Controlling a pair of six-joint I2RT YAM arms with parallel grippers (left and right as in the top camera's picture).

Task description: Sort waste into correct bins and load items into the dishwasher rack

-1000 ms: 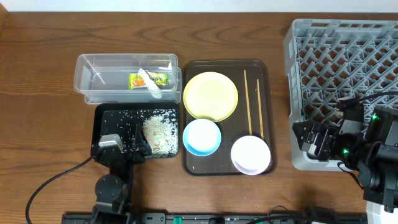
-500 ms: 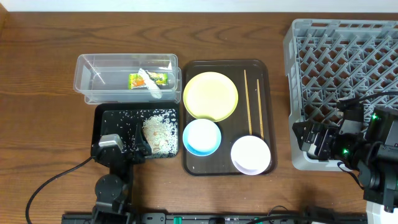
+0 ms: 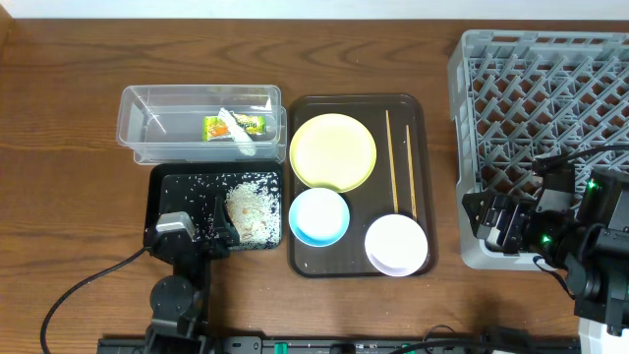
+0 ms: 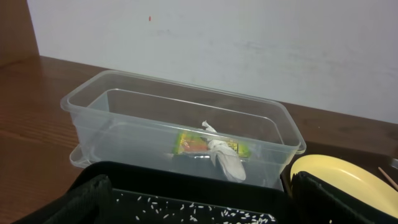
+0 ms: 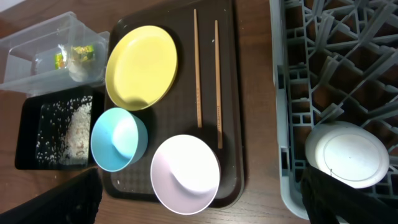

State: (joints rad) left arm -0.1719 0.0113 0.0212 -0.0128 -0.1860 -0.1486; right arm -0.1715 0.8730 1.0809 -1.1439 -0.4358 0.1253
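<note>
Overhead: the green snack wrapper (image 3: 236, 126) lies in the clear plastic tub (image 3: 197, 91) left of the flat brown tray (image 3: 352, 258). The round pale-yellow plate (image 3: 333, 150) on that tray likely awaits the grey lattice rack (image 3: 541, 88) to its right. The left hand (image 3: 197, 234) and right hand (image 3: 496, 224) gape, empty. Left wrist shows a crumpled white scrap (image 4: 225, 160) against the wrapper. Only the right wrist shows a round white object (image 5: 346, 155) inside the rack.

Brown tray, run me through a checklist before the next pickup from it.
1. Left pincer open and empty: ok.
2. Right pincer open and empty: ok.
3. Snack wrapper and white scrap in the clear tub: ok.
4. Rice bits in the black container: ok.
5. Yellow plate, blue bowl, white bowl and chopsticks loaded in the rack: not ok, all on the brown tray.
</note>
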